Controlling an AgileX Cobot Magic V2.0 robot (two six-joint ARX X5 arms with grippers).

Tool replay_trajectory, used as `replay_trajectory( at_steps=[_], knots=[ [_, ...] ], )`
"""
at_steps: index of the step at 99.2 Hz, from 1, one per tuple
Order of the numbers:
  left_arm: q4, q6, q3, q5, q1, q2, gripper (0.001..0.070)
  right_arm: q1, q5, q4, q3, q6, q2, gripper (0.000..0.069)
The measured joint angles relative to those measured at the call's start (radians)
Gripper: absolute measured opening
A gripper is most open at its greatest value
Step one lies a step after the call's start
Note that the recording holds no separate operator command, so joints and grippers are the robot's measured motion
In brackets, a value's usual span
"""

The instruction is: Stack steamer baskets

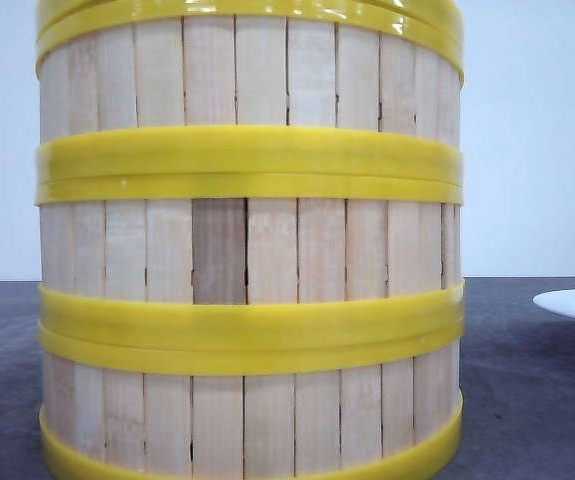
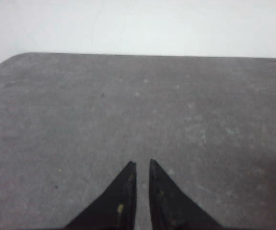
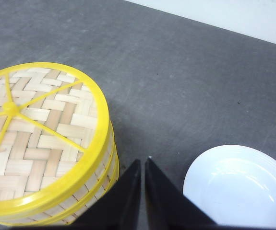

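Round steamer baskets (image 1: 247,250) with pale wooden slat walls and yellow plastic rims sit stacked on the grey desk (image 1: 527,400), white plate (image 3: 241,187) near them. Left gripper (image 2: 141,165) and right gripper (image 3: 142,163) both narrowed to a slit, holding nothing. Stack looks complete; back away without clipping the rim.

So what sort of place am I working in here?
Probably a bare test bench, not a kitchen: a plain grey table, a blank white wall, and only stacked steamer baskets and a white plate as props.
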Motion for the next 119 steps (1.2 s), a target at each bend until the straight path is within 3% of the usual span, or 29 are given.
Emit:
replay_trajectory(
  at_steps=[24,119],
  knots=[
    [-0.002,0.0,-0.088,-0.002,0.002,-0.083,0.002,0.0,0.0,0.0,0.0,0.0,0.0,0.001],
    [0.025,-0.002,-0.1,0.01,0.002,-0.083,0.002,0.0,0.0,0.0,0.0,0.0,0.0,0.001]
  ],
)
